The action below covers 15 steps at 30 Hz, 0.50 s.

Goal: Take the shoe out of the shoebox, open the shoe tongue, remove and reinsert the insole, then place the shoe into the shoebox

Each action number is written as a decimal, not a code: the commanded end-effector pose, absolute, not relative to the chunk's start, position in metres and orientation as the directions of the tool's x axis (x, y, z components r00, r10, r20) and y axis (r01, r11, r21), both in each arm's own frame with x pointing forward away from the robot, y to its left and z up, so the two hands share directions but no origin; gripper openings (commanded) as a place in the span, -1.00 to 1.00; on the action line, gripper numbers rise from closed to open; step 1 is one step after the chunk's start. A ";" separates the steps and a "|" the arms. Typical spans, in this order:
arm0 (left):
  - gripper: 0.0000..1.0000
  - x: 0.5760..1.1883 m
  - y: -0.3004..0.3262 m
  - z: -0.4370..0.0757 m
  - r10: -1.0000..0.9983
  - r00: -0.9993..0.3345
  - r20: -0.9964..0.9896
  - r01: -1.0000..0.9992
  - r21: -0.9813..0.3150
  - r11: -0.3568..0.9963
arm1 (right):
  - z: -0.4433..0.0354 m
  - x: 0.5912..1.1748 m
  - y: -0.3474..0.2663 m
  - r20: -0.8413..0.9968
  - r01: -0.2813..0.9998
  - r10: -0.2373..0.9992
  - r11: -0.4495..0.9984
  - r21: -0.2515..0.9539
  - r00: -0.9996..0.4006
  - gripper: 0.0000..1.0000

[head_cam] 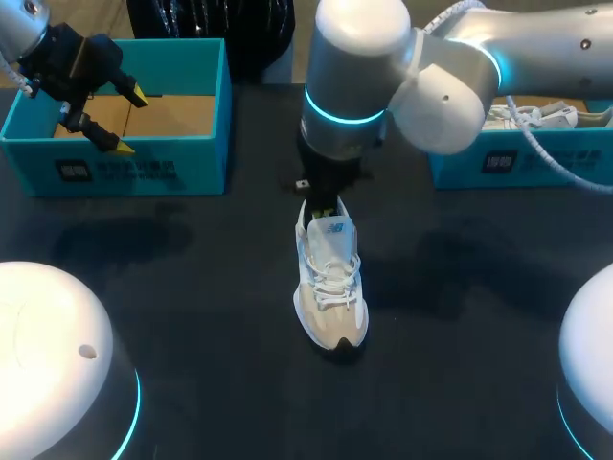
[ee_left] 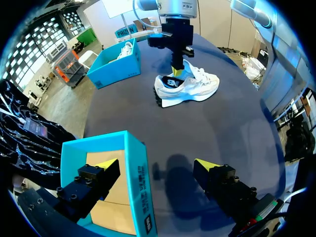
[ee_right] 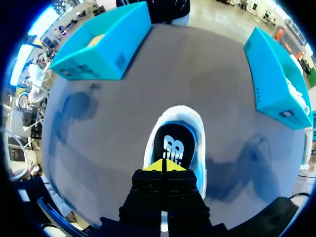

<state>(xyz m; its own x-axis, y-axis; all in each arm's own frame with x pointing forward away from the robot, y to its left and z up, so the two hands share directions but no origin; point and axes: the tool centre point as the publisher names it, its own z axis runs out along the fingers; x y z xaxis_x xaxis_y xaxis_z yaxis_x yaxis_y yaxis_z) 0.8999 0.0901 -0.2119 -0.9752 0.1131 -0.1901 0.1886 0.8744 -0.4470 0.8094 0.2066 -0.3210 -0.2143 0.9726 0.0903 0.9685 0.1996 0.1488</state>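
A white shoe [head_cam: 330, 287] stands upright on the dark table's middle, toe toward the front edge. Its black insole [ee_right: 173, 140] shows inside the opening. My right gripper [head_cam: 326, 206] comes down from above at the heel end of the shoe [ee_right: 195, 123]. In the right wrist view my right gripper [ee_right: 163, 165] is shut, its yellow tips pressed together just over the insole's heel end. The left wrist view shows the same right gripper [ee_left: 177, 71] at the shoe [ee_left: 190, 86]. My left gripper [head_cam: 126, 122] hangs open over the front wall of the left blue shoebox [head_cam: 124, 163], holding nothing.
A second blue box [head_cam: 508, 163] at the back right holds another white shoe [head_cam: 536, 117]. The left box [ee_left: 138, 168] shows only a cardboard bottom. White robot bases [head_cam: 48, 335] sit at both front corners. My right arm's elbow overhangs the table's back middle.
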 end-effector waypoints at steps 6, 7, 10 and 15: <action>1.00 0.900 0.091 -0.212 0.115 -0.975 -0.188 0.189 -0.445 0.875 | -0.336 0.802 0.199 0.097 0.980 0.976 0.187 0.062 -0.192 -1.00; 1.00 0.900 0.091 -0.212 0.115 -0.975 -0.188 0.189 -0.445 0.875 | -0.338 0.802 0.198 0.107 0.981 0.976 0.185 0.053 -0.189 -1.00; 1.00 0.900 0.091 -0.212 0.115 -0.975 -0.188 0.189 -0.445 0.875 | -0.344 0.799 0.197 0.109 0.982 0.976 0.186 0.014 -0.187 -1.00; 1.00 0.900 0.091 -0.212 0.115 -0.975 -0.188 0.189 -0.445 0.875 | -0.352 0.794 0.198 0.122 0.981 0.975 0.192 -0.033 -0.186 -1.00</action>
<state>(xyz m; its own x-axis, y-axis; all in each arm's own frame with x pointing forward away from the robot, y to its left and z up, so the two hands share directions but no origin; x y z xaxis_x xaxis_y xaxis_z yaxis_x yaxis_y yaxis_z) 0.8999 0.0902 -0.2118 -0.9752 0.1130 -0.1901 0.1884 0.8744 -0.4471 0.7899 0.1942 -0.3459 -0.1865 0.9755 0.1165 0.9816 0.1899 -0.0190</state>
